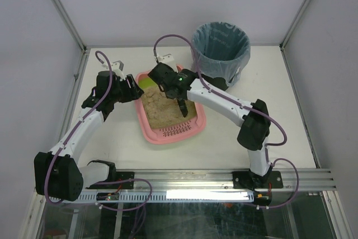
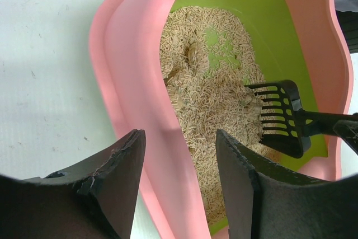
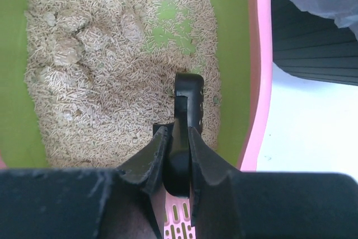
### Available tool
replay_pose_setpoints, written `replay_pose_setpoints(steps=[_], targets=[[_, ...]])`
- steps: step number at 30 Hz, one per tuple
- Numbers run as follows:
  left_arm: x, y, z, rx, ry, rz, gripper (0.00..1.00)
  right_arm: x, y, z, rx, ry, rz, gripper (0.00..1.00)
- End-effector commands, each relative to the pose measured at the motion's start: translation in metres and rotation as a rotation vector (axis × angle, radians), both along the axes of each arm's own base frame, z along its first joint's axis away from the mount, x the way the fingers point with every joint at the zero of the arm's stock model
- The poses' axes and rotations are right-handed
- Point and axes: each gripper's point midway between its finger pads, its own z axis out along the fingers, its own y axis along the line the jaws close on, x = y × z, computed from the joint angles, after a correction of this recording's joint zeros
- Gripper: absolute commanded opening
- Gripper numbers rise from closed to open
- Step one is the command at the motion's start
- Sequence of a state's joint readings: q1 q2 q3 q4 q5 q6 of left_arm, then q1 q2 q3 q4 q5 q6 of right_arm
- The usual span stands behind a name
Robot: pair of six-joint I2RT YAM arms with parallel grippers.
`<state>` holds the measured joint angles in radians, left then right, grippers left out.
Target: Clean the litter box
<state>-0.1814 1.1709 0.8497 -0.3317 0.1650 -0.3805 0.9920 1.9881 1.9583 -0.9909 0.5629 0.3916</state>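
Right gripper (image 3: pixel 178 132) is over the back half of the litter box, clenched on the handle of the black scoop (image 3: pixel 187 96). The scoop's slotted head sits in the litter (image 3: pixel 100 82) by the right wall of the litter box (image 1: pixel 178 132), which is mid-table with its slotted ledge at the near end. Left gripper (image 2: pixel 179 135) straddles the box's left wall, half-spread, and I honestly can't tell if it's pinching; if it isn't, a hard drag could shove the box, or the thin handle could twist and dump litter on the table (image 1: pixel 123 149) short of the bin (image 1: pixel 224 62) at far right.
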Motion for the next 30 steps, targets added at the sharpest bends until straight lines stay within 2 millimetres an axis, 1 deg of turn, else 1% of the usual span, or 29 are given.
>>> replay_pose_setpoints(steps=[1,5,11,15,25,30], targets=[[0.009,-0.002,0.022,-0.017,-0.072,-0.02,0.55,-0.003,0.025,0.027,0.312,0.019,-0.011,0.0],[0.009,-0.002,0.021,-0.016,-0.068,-0.02,0.55,0.0,0.014,0.02,0.379,0.03,-0.052,0.0],[0.01,-0.004,0.019,-0.02,-0.06,-0.025,0.55,0.004,-0.006,0.027,0.492,0.015,-0.102,0.0],[0.01,-0.004,0.019,-0.019,-0.059,-0.024,0.55,0.007,-0.014,0.029,0.55,0.023,-0.112,0.0],[0.01,-0.003,0.018,-0.016,-0.057,-0.024,0.55,0.007,-0.01,0.018,0.65,0.077,-0.1,0.0],[0.01,-0.003,0.018,-0.017,-0.054,-0.024,0.55,0.006,-0.016,0.011,0.694,0.077,-0.132,0.0]])
